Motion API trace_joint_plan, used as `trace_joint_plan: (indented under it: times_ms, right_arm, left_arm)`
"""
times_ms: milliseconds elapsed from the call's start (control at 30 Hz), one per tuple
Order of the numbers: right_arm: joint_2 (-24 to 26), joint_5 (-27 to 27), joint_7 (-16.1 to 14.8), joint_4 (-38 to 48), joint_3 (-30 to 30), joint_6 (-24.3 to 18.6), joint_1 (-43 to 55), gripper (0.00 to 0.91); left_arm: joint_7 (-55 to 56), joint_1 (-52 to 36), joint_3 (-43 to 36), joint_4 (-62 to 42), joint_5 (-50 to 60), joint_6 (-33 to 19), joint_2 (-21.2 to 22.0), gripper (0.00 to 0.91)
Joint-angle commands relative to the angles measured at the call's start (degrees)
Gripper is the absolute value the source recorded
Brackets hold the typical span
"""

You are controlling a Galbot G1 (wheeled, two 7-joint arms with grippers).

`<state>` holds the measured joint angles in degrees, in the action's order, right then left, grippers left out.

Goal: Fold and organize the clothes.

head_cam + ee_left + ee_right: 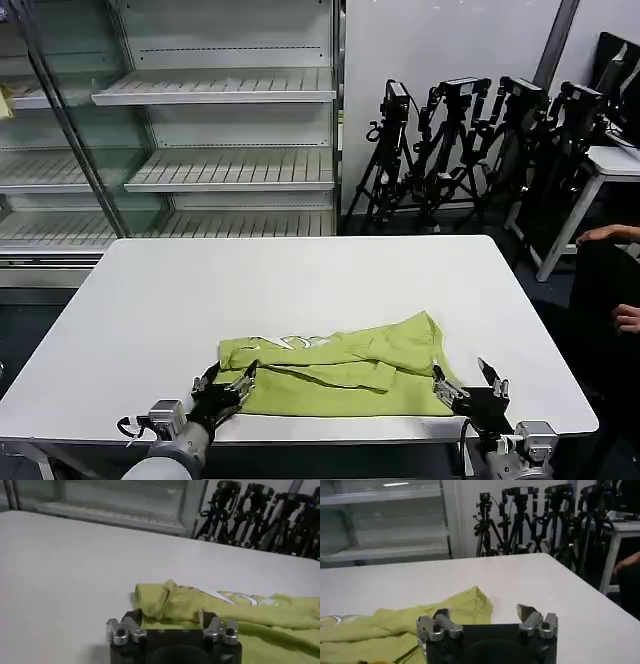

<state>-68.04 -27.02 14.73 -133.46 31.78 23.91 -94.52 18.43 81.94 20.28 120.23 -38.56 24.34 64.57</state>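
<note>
My left gripper [226, 380] and right gripper [468, 385] were spread open at opposite near corners of the crumpled lime-green soft T-shirt [340, 366], its long axis running between them.

lab | empty shelving [225, 95] | camera tripods [470, 150] | white table [300, 290]

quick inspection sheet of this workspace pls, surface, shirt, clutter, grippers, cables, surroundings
surface: white table, bare apart from the shirt
job's things: green shirt partly folded and rumpled at the near edge, white print showing on its left part
clutter: nothing seen
grippers: left gripper at the shirt's left corner, jaws open; right gripper at its right corner, jaws open, holding nothing
cables: thin cable by the left wrist
surroundings: empty shelves behind, tripods to the right
</note>
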Motion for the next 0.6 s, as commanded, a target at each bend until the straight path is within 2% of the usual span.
trace_joint_plan:
  times_ms: [33, 400, 600]
  right_arm:
    - [-0.21, 0.00, 0.07, -0.59, 0.32, 0.09, -0.84, 0.907]
    - [-0.62, -0.06, 0.12, -1.58, 1.36, 0.08, -1.70, 0.907]
    - [-1.16, 0.63, -0.45, -2.21, 1.15, -0.09, -2.31, 0.907]
  left_arm:
    - [0.65, -1.79, -0.10, -1.45, -6.44, 0.27, 0.83, 0.040]
    - [0.52, -0.69, 1.38, -1.25, -13.58, 0.81, 0.52, 0.030]
    - [0.73, 1.57, 5.43, 0.54, -16.45, -0.26, -1.14, 0.030]
